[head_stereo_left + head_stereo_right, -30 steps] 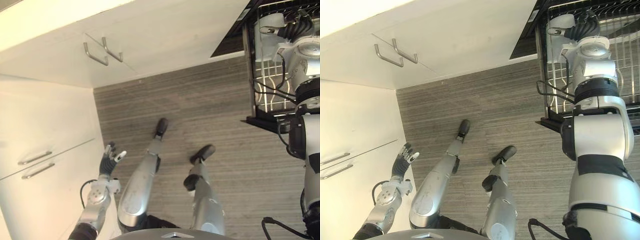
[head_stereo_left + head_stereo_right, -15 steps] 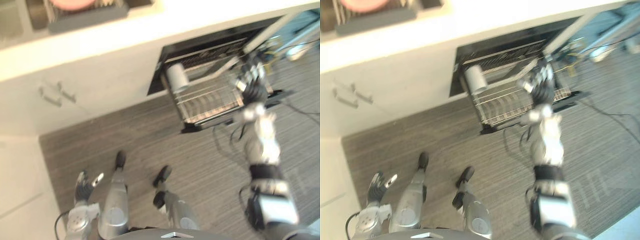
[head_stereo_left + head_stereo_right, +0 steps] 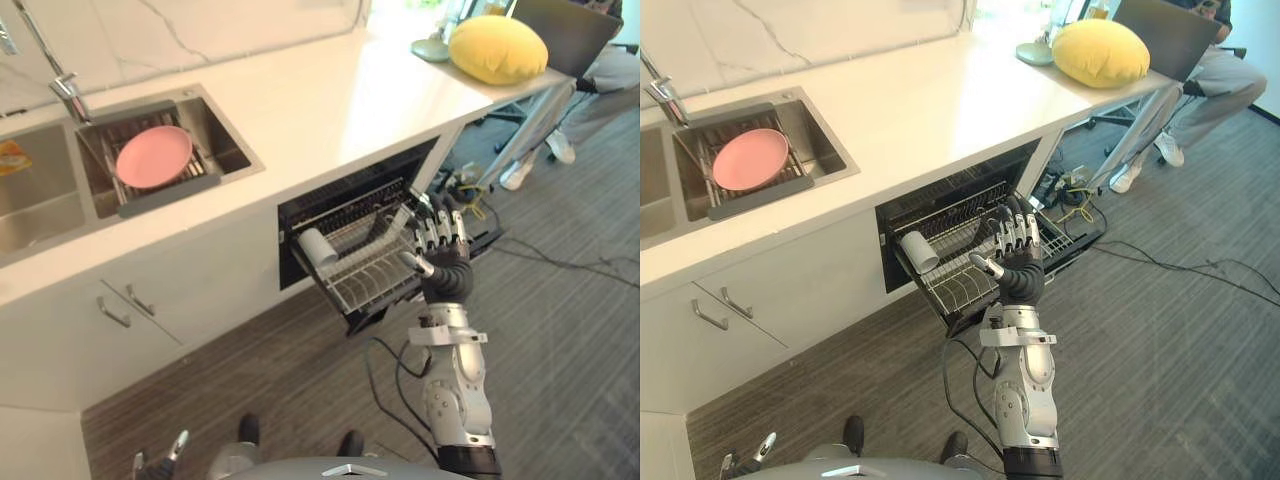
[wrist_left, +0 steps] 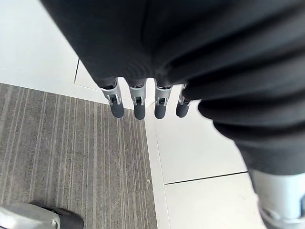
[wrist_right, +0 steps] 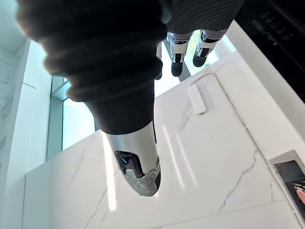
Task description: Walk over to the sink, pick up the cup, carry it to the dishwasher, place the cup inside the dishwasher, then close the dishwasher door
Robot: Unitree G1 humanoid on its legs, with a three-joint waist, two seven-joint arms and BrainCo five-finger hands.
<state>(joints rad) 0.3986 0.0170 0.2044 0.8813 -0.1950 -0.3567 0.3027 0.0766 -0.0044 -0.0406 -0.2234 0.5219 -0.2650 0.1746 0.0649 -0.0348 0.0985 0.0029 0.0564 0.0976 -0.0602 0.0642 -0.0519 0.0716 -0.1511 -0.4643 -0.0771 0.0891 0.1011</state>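
White bench (image 3: 330,100) over the open dishwasher (image 3: 340,195): we find the cup (image 3: 318,246) lying on its side in the drawn-out rack (image 3: 370,275), our right hand (image 3: 1015,262) raised near that rack with fingers straight and empty, presumably poised to close up, while our left hand (image 4: 138,102) hangs low, fingers straight.

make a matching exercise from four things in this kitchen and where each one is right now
Things:
1. cup
2. pink plate
3. yellow cushion
4. right hand

Places:
A. in the sink
B. at the far end of the counter
C. raised, fingers straight, in front of the dishwasher rack
D. lying on its side in the dishwasher rack

Pairs: 1-D, 2-A, 3-B, 4-C
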